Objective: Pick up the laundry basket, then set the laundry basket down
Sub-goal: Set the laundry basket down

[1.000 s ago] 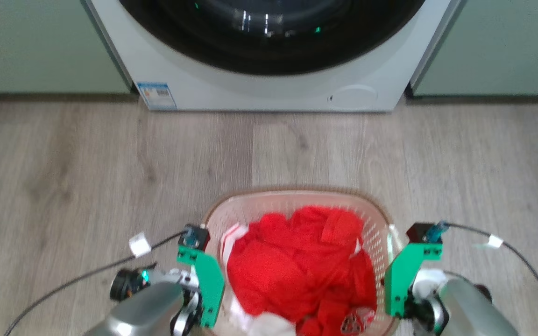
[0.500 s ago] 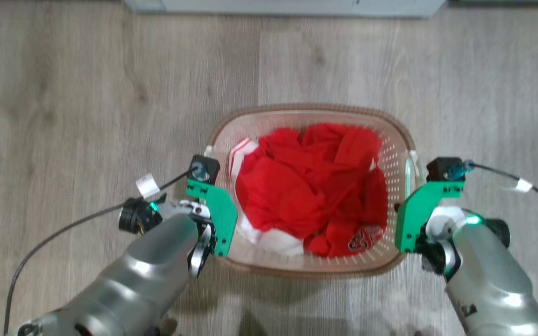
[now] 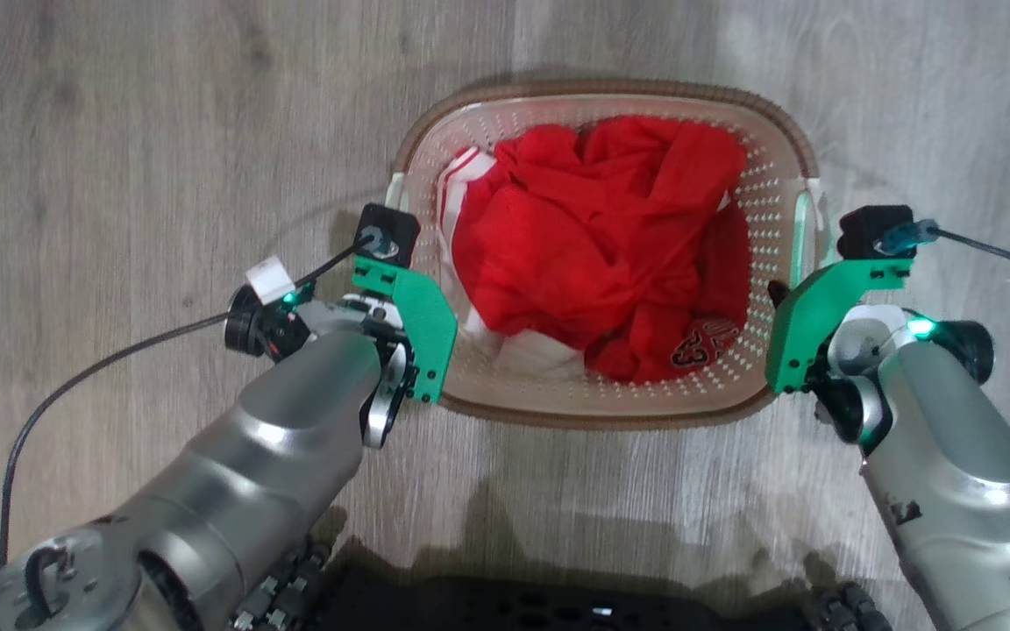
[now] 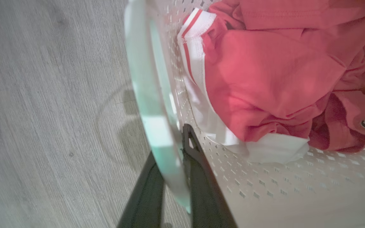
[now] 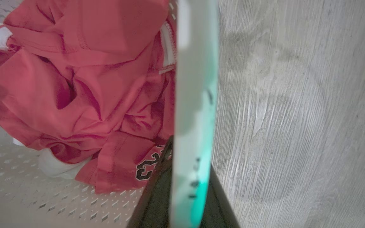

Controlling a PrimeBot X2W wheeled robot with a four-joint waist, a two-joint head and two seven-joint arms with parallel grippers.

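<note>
The laundry basket (image 3: 610,89), cream and perforated with a brown woven rim, sits between my two arms and holds a crumpled red jersey (image 3: 601,228). My left gripper (image 3: 424,307) is shut on the basket's white left handle (image 4: 147,104), one dark finger on each side of it. My right gripper (image 3: 796,302) is shut on the white right handle (image 5: 195,79) in the same way. A green bracket hides the left fingertips in the head view. I cannot tell whether the basket's base touches the floor.
Grey wood-look floor (image 3: 119,131) surrounds the basket. My dark wheeled base (image 3: 558,605) lies along the bottom edge of the head view. A black cable (image 3: 102,359) trails off each wrist.
The head camera has tilted down, so the washing machine has left the top of the picture. The basket now looks larger. Both grippers have stayed on the handles.
</note>
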